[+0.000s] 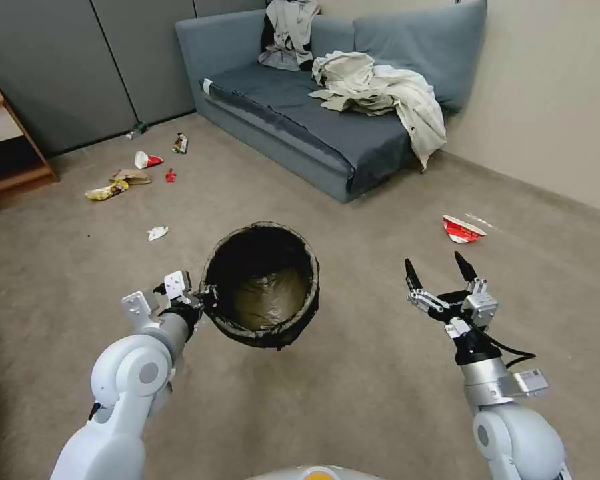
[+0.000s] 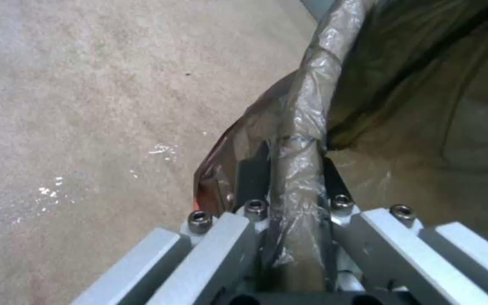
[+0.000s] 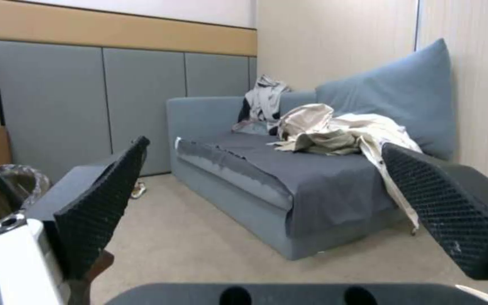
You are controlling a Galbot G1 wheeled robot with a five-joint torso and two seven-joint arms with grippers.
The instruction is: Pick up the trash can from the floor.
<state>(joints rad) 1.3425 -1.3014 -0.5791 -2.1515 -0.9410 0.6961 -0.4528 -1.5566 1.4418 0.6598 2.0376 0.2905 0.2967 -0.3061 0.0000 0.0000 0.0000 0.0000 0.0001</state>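
Note:
The trash can (image 1: 260,287), a round bin lined with a crinkled see-through brownish bag, hangs above the floor (image 1: 353,400) in the middle of the head view, its mouth tipped toward me. My left gripper (image 1: 203,298) is shut on its near-left rim. In the left wrist view the fingers (image 2: 255,169) pinch the bag-wrapped rim (image 2: 306,127) between them, with carpet far below. My right gripper (image 1: 438,269) is open to the right of the bin, apart from it, with nothing between its fingers (image 3: 103,207). The bin's edge (image 3: 6,182) shows beside it in the right wrist view.
A blue-grey sofa (image 1: 340,133) with heaped clothes (image 1: 380,93) stands at the back. Litter lies on the carpet: a red-and-white paper bowl (image 1: 463,229) at right, wrappers and a cup (image 1: 145,160) at back left, a white scrap (image 1: 157,233). A wooden shelf (image 1: 7,133) stands far left.

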